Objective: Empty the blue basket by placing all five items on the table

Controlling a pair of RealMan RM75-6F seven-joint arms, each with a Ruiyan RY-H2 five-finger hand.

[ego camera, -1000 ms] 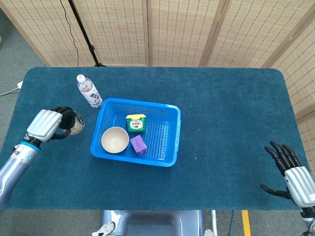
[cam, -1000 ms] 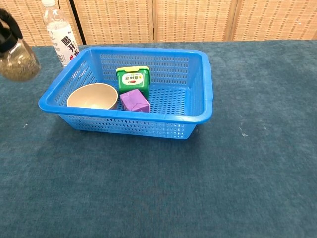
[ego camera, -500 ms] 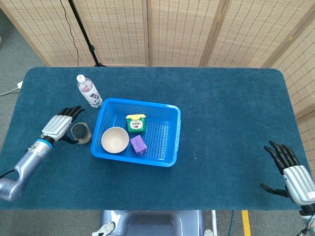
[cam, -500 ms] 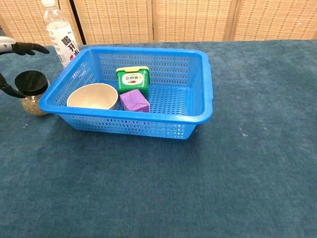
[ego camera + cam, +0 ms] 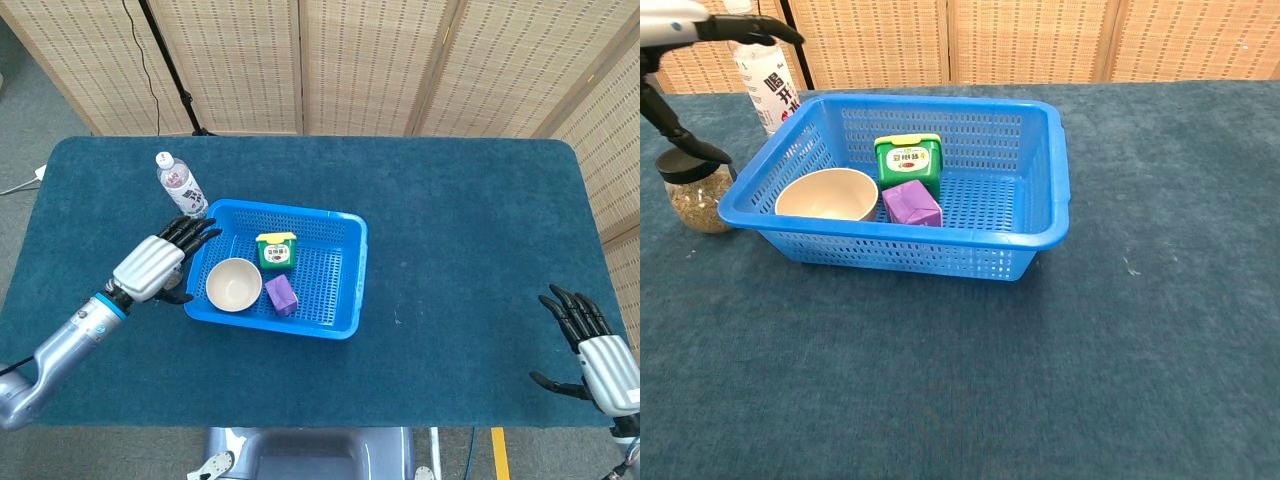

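The blue basket point(image 5: 345, 250) point(image 5: 1045, 190) holds a beige bowl point(image 5: 233, 284) point(image 5: 827, 194), a green box point(image 5: 275, 250) point(image 5: 908, 162) and a purple block point(image 5: 281, 294) point(image 5: 911, 204). A jar with a black lid point(image 5: 696, 190) stands on the table just left of the basket; in the head view my left hand hides it. A water bottle point(image 5: 180, 185) point(image 5: 762, 75) stands upright behind the basket's left corner. My left hand point(image 5: 155, 266) point(image 5: 685, 22) hovers open above the jar, fingers spread toward the basket's left rim. My right hand point(image 5: 592, 352) hovers open at the table's near right edge.
Dark blue cloth covers the table point(image 5: 470, 230) point(image 5: 1140, 340). Woven folding screens point(image 5: 370, 60) stand behind it, with a black stand pole point(image 5: 165, 55) at the back left.
My left hand set the jar down beside the basket, let go of it and lifted, moving right toward the basket's rim. The right hand has stayed put.
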